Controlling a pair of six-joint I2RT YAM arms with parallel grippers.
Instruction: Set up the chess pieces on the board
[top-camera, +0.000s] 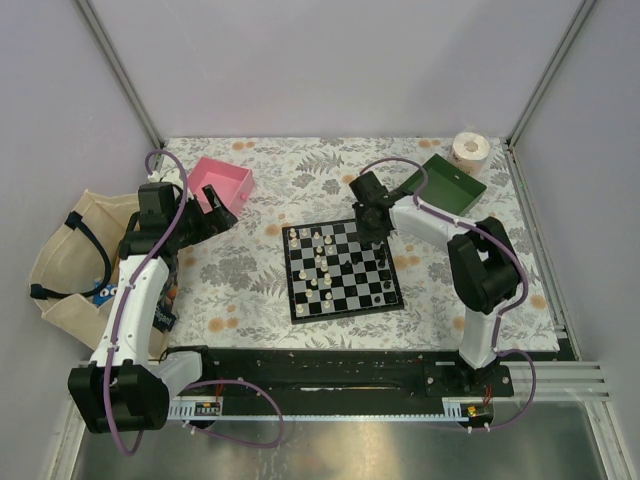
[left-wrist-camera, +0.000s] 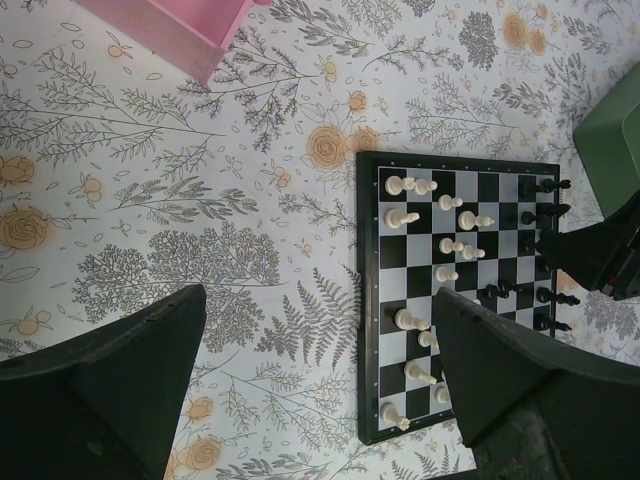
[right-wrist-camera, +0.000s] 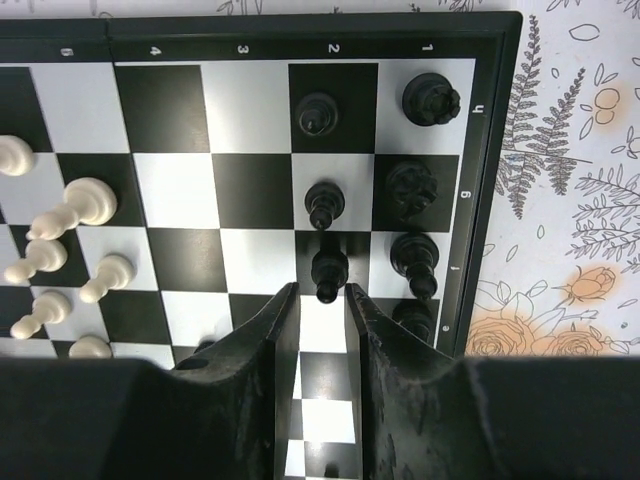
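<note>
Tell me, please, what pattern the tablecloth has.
Tablecloth: grey leaves, orange flowers on white; left wrist view.

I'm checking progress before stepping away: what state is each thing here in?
board: flat, partly set.
black chess pieces: mostly upright in two edge rows.
white chess pieces: scattered, not in rows.
left end effector: open, empty.
right end effector: slightly open, black pawn at its tips.
pink tray: upright, contents unclear.
green tray: upright, contents unclear.

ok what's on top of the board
On the board: scattered cream chess pieces, black ones in two files near its right edge. The right gripper hides some squares below it.
</note>
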